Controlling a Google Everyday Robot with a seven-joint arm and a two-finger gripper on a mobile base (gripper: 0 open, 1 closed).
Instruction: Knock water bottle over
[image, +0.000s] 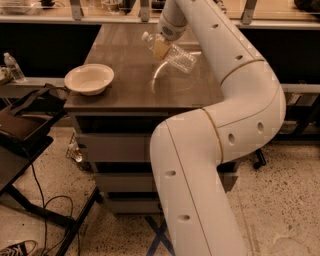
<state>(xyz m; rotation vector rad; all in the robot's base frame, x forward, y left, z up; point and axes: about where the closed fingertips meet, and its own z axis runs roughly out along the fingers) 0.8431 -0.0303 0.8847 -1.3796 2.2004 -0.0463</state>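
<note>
water bottle (176, 56) clr ribbed plastic, tilted over tabletop (125, 87) | jaws at label band, bottle held

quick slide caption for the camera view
Gripper by the tilted water bottle at the table's far side; a white bowl sits near the left edge.

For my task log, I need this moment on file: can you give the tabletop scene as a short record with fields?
gripper: at the table's far side, right at the upper part of the water bottle
water bottle: tipped far off upright, cap to the far left, base to the right
contact with table: cannot tell whether the bottle lies flat
bowl: upright at the front left corner, apart from the bottle
small bottle: standing off the table, at the left
</note>
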